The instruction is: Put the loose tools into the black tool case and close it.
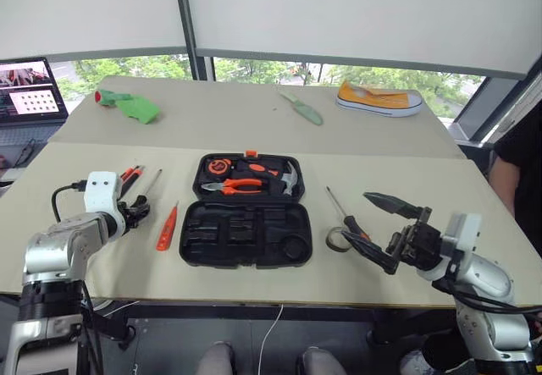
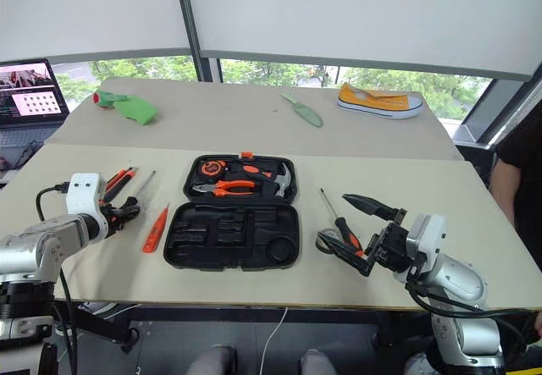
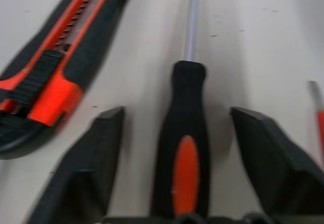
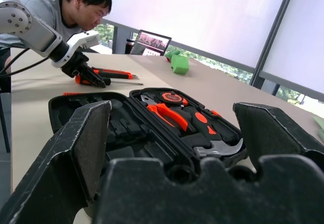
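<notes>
L gripper (image 3: 174,153) jaws spread astride screwdriver (image 3: 185,148), handle end cut off; R gripper (image 1: 379,228) jaws spread, empty.

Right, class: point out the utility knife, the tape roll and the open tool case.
utility knife (image 3: 48,90): left wrist view, on its orange slider.
tape roll (image 1: 337,241): left eye view, on its rim.
tool case (image 1: 246,234): left eye view, on the nearer half's recesses.

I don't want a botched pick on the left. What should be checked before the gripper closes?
1. Screwdriver handle between the left gripper fingers: ok.
2. Fingers touching the handle: not ok, gaps both sides.
3. Utility knife outside the fingers: ok.
4. Black tool case open: ok.
5. Right gripper open, holding nothing: ok.
6. Free recess fitting the screwdriver: cannot tell.
</notes>
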Robot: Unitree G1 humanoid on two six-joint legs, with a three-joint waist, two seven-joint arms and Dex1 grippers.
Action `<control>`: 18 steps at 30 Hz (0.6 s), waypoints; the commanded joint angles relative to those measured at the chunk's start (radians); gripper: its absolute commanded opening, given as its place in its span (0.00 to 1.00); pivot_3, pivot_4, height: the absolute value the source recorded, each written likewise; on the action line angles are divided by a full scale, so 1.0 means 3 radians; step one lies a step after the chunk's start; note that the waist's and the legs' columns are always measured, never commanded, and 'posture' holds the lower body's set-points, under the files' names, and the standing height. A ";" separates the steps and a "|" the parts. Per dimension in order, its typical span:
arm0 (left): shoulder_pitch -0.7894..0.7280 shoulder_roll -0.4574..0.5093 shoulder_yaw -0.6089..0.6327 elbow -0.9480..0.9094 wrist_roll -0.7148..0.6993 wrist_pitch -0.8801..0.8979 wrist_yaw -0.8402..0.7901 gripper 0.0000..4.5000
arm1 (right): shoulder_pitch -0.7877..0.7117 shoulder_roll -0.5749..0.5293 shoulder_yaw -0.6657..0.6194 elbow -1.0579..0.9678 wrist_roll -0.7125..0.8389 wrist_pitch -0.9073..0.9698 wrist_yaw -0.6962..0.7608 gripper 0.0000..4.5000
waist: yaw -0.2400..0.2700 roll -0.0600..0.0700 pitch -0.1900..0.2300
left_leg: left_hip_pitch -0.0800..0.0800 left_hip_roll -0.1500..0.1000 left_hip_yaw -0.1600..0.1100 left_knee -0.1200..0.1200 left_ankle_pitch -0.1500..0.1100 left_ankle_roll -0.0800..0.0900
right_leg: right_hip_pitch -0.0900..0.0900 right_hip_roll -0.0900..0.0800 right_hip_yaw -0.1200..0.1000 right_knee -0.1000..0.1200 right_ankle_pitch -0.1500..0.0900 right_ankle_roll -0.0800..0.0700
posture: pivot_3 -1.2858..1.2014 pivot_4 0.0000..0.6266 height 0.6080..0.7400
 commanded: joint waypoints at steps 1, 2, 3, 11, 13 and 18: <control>0.0050 0.0063 0.0082 -0.0028 0.0009 -0.0394 -0.0332 0.32 | 0.0017 -0.0037 -0.0163 -0.0093 0.0020 -0.0100 -0.0018 1.00 | 0.0004 0.0000 0.0000 | 0.0000 0.0000 0.0000 0.0001 0.0000 0.0000 | 0.0000 -0.0001 0.0000 0.0000 0.0000 0.0000 | 0.52 0.24 1.00; 0.0060 0.0076 0.0118 -0.0037 0.0003 -0.0605 -0.0476 0.23 | 0.0025 -0.0043 -0.0182 -0.0097 0.0028 -0.0099 -0.0016 1.00 | 0.0006 0.0000 0.0000 | 0.0000 0.0000 0.0001 0.0001 0.0000 -0.0001 | 0.0000 -0.0002 0.0000 0.0000 0.0000 0.0000 | 0.52 0.24 1.00; 0.0076 0.0112 0.0112 -0.0039 0.0026 -0.0885 -0.0671 0.19 | 0.0031 -0.0049 -0.0198 -0.0105 0.0031 -0.0094 -0.0015 1.00 | 0.0008 -0.0001 0.0001 | 0.0000 0.0000 0.0000 0.0001 -0.0001 -0.0002 | -0.0001 -0.0002 0.0000 0.0000 0.0000 -0.0001 | 0.52 0.24 1.00; -0.0390 0.0313 -0.0697 0.0161 0.0295 -0.2743 -0.2794 0.19 | 0.0027 -0.0451 -0.0416 0.0040 0.0113 0.0098 0.0259 1.00 | 0.0082 0.0004 0.0004 | -0.0017 -0.0006 0.0006 0.0005 -0.0002 -0.0005 | -0.0011 -0.0014 -0.0004 -0.0004 0.0001 -0.0001 | 0.52 0.24 1.00; -0.0634 0.0288 -0.1047 0.0303 0.0480 -0.2954 -0.3223 0.19 | -0.0023 -0.0567 -0.0412 0.0123 0.0135 0.0143 0.0354 1.00 | 0.0091 0.0003 0.0003 | -0.0019 -0.0007 0.0007 0.0009 0.0001 -0.0001 | -0.0007 -0.0013 -0.0004 -0.0010 0.0001 0.0000 | 0.52 0.24 1.00; -0.1162 0.0119 -0.1604 0.1008 0.1152 -0.3537 -0.3355 0.19 | -0.0154 -0.0702 -0.0279 0.0186 0.0132 0.0242 0.0564 1.00 | 0.0041 0.0006 0.0004 | -0.0021 -0.0006 0.0007 0.0013 0.0004 0.0006 | -0.0007 -0.0008 -0.0001 -0.0010 0.0004 0.0006 | 0.52 0.24 1.00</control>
